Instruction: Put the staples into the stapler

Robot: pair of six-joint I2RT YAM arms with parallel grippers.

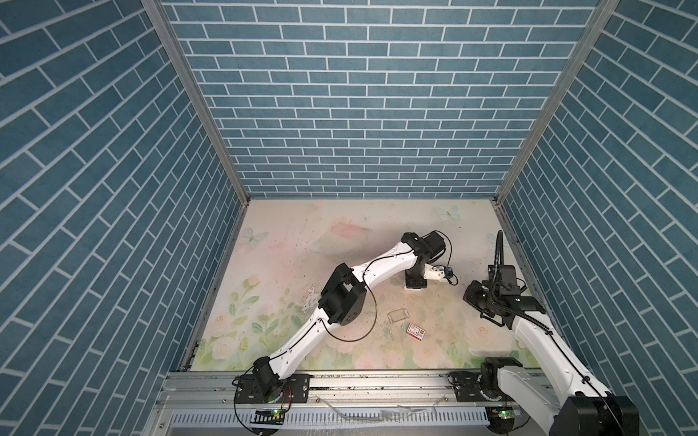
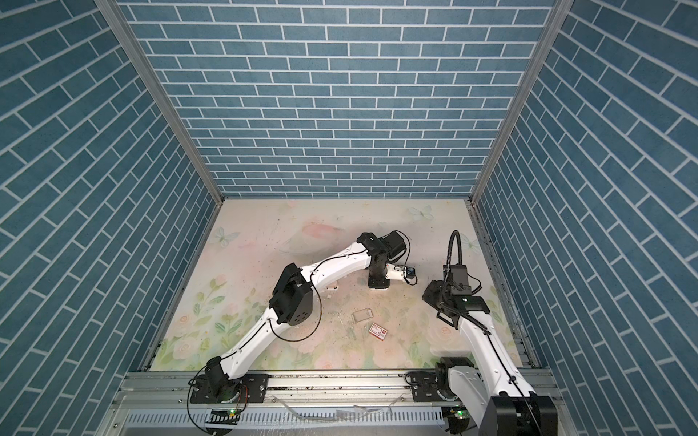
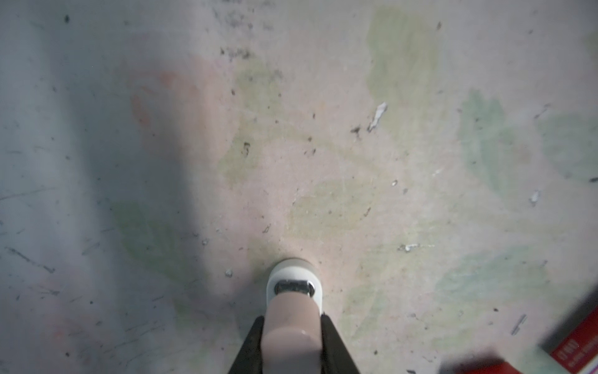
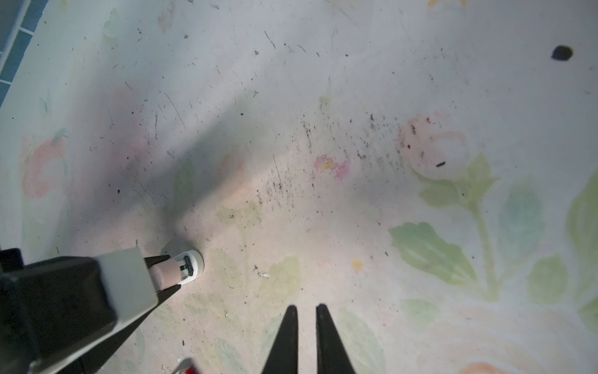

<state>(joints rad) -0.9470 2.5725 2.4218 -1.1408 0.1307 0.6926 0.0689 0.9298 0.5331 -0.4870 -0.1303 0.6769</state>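
A small stapler (image 3: 294,304) with a pinkish top and a white base stands nose-down on the flowered table (image 1: 302,256), right of centre. My left gripper (image 3: 293,319) is shut on it, a black finger against each side; the right wrist view shows the same grip (image 4: 174,272). In both top views this gripper (image 1: 413,285) (image 2: 377,283) points straight down and hides most of the stapler. My right gripper (image 4: 305,307) hangs to the right of it (image 1: 476,302), shut, its fingers nearly together with nothing between them. I cannot make out the staples in any view.
A clear little tray (image 1: 399,314) and a red-and-white cardboard box (image 1: 415,332) lie on the table in front of the stapler. The box also shows at the edge of the left wrist view (image 3: 576,346). Blue brick walls (image 1: 340,113) enclose three sides.
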